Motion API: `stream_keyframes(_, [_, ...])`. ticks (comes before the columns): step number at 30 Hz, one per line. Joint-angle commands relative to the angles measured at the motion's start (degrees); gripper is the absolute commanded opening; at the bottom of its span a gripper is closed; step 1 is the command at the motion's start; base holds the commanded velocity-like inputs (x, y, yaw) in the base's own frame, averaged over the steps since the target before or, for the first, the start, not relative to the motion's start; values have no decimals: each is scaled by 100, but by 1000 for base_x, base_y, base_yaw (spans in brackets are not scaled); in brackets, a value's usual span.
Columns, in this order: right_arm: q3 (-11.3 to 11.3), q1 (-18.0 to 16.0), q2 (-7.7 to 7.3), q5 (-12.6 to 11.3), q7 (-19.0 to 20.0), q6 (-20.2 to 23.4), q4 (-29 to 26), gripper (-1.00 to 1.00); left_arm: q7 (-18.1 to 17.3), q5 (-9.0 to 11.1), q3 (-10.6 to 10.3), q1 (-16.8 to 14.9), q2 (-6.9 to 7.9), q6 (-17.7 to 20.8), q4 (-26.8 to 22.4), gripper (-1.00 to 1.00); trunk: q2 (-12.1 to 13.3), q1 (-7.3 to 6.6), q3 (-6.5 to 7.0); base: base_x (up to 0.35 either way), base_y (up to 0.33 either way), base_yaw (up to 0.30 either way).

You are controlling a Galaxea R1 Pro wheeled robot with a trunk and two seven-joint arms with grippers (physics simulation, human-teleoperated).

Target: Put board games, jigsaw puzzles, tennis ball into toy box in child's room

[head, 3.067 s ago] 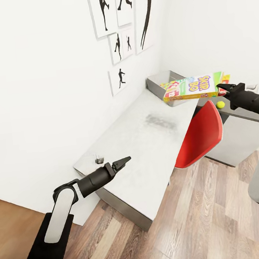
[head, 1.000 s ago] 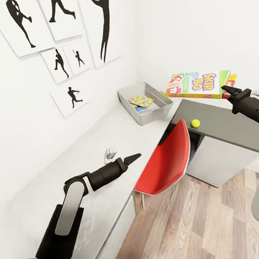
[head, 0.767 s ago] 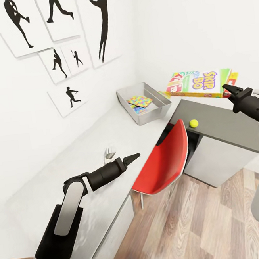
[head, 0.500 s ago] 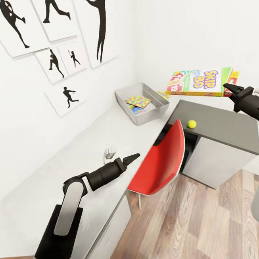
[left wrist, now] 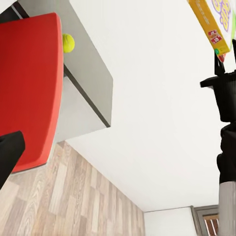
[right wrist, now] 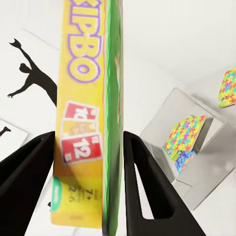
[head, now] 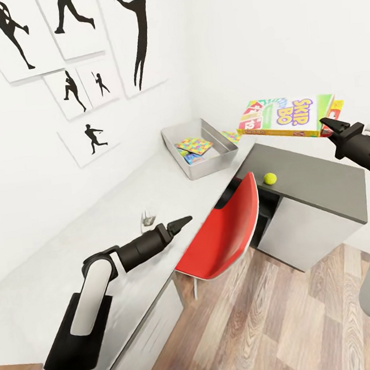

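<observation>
Right wrist view, fingers (right wrist: 29,162) clamping Skip-Bo box (right wrist: 88,123), head view, tennis ball (head: 270,179)

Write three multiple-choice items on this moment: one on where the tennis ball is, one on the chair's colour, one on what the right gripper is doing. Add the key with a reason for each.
1. Where does the tennis ball lie?
A. inside the toy box
B. on the dark grey top beside the chair
C. on the floor

2. What colour is the chair?
A. red
B. blue
C. white

3. What is the state of the right gripper?
A. open and empty
B. shut on the tennis ball
C. shut on the Skip-Bo box

Key:
1 B, the ball rests on the dark top, outside the toy box.
2 A, its seat shell is plainly red.
3 C, the right wrist view shows both fingers pressed on the Skip-Bo box, held in the air.
</observation>
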Motion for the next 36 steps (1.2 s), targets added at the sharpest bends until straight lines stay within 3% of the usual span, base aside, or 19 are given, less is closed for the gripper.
stream_keyframes(1, [-14,-7,0,42,54,29,1,-100,-77,-35,35,-4,-1,29,0,100,-10,3,-9,0,-12,11])
stream_keyframes(22, [0,84,-21,60,35,37,-2,-100,-306,-27,260,5,68,146,0,100,-10,3,-9,0,-3,104])
stream_keyframes(36, [1,112,-13,178,-780,38,-88,-100,-310,-23,316,46,90,237,0,100,-10,3,-9,0,0,11])
